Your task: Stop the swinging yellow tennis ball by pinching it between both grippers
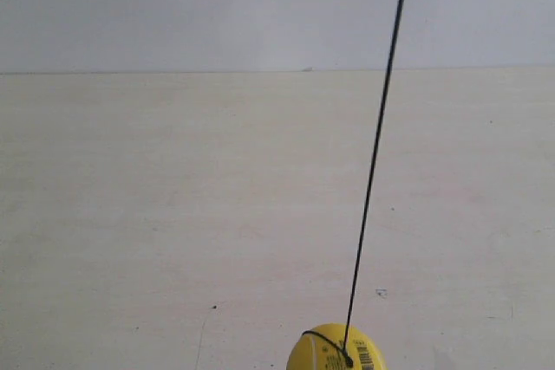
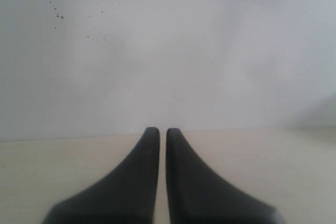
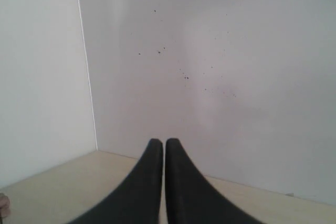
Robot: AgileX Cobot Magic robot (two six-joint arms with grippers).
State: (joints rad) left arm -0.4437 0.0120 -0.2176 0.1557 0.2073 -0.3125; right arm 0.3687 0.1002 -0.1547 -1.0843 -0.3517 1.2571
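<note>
Nothing pinched yet
Yellow tennis ball (image 1: pixel 336 348) is slung by string (image 1: pixel 375 158); left gripper (image 2: pixel 158 132), right gripper (image 3: pixel 158 142) are set near-closed, empty, for pushing.

Pale cream tabletop (image 1: pixel 173 214) meets plain grey-white wall (image 1: pixel 217 6); soft light.

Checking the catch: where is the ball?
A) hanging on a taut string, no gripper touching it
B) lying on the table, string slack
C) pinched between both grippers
A: the string runs straight and slanted to the ball; the left gripper and right gripper hold nothing.
</note>
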